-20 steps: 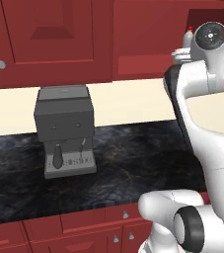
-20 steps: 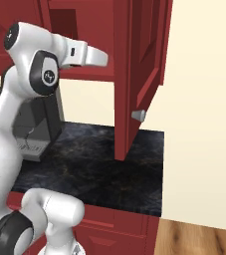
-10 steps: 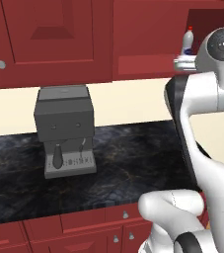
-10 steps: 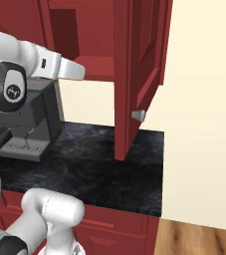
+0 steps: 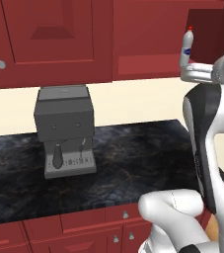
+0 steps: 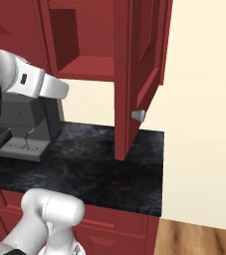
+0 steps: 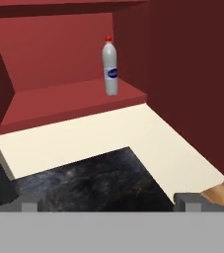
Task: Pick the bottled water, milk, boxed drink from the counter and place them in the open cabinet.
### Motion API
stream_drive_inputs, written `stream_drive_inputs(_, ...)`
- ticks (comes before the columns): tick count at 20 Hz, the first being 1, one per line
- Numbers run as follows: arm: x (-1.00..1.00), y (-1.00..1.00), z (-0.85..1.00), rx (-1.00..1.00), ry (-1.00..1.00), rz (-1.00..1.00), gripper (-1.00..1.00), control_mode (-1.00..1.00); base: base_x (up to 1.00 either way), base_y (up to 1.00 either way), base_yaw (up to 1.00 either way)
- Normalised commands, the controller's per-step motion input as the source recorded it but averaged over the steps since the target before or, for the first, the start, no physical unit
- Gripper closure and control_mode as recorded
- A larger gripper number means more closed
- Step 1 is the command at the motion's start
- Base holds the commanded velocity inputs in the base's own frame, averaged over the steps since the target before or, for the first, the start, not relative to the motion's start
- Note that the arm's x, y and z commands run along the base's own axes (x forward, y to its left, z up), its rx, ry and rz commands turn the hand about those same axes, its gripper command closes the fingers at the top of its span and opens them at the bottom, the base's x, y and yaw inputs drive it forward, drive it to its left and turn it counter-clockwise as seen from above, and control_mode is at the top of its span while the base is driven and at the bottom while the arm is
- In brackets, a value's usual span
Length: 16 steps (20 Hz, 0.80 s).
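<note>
Bottled water upright on open cabinet shelf — pincer wide open, empty.

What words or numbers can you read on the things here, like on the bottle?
None can be read.
Bottle in the open cabinet: a blue label with pale marks, too blurred to read.
Coffee machine on the counter: a row of tiny marks on its drip tray, too small to read.

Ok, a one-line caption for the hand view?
Bottled water stands upright on the open cabinet shelf, above the counter.
</note>
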Motion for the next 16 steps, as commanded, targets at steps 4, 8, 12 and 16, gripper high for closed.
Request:
stream_drive_inputs(4, -0.62, 0.11, 0.00, 0.10, 0.01, 0.17, -1.00, -1.00, 0.00, 0.00, 0.00)
stream_drive_inputs(8, -0.40, 0.16, 0.00, 0.07, 0.01, 0.18, -1.00, -1.00, 0.00, 0.00, 0.00)
stream_drive_inputs(12, -0.17, 0.20, -0.17, 0.02, 0.00, 0.13, -1.00, -1.00, 0.00, 0.00, 0.00)
stream_drive_inputs(16, -0.14, 0.23, -0.39, 0.00, 0.00, 0.15, -1.00, -1.00, 0.00, 0.00, 0.00)
